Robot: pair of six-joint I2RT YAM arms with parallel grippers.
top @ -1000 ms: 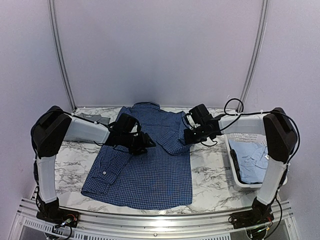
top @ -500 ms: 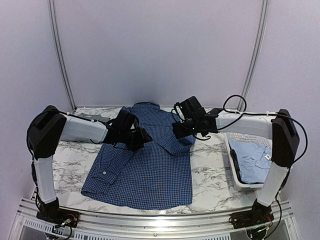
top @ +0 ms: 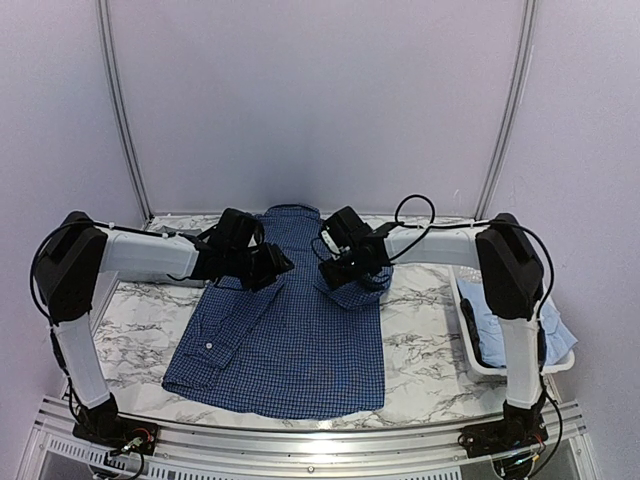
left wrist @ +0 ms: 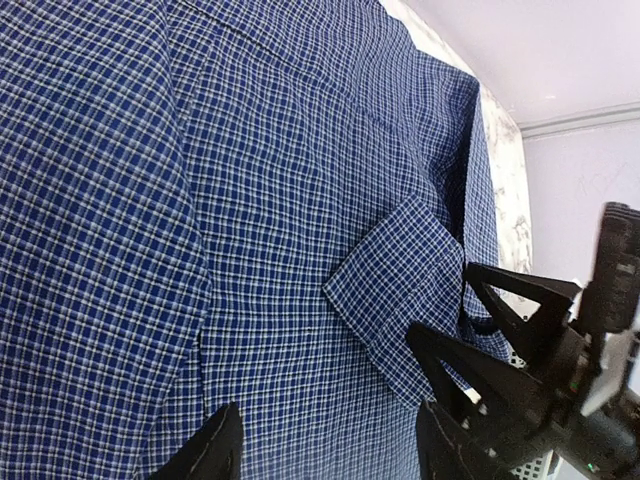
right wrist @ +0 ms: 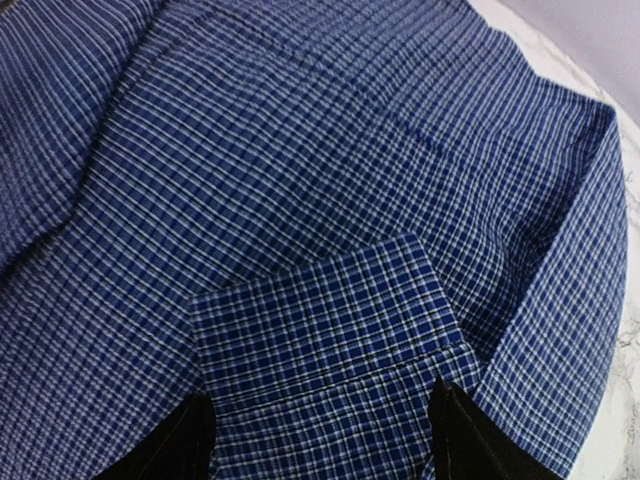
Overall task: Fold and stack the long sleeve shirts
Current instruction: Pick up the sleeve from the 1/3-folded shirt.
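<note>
1. Top view: the dark blue check shirt (top: pixel 290 340) lies spread flat on the marble table (top: pixel 425 325), collar at the far side and hem toward the arm bases. Both arms reach in over its upper half. The left gripper (top: pixel 283 262) and right gripper (top: pixel 326 270) are near each other but apart.
2. Top view only: a white basket (top: pixel 468 345) sits at the table's right edge with the light blue shirt (top: pixel 557 335) in it, partly hidden by the right arm. A bit of grey cloth (top: pixel 180 232) shows behind the left arm.
3. Right wrist view only: a cuff (right wrist: pixel 330 325) lies flat on the shirt's body, just ahead of this pincer's fingers (right wrist: pixel 175 440). The pincer is wide and grips nothing.
4. Left wrist view only: its own pincer is spread, with only the shirt cloth beneath it. This view also shows the right gripper from the side, jaws apart, just beside the cuff.
5. Against one second ago: the right gripper was then shut and nearer the shirt's right edge. It has since moved in toward the middle and opened.
6. Same comparison: the left gripper has shifted slightly toward the collar, its opening unchanged. The right elbow now stands in front of the basket.
</note>
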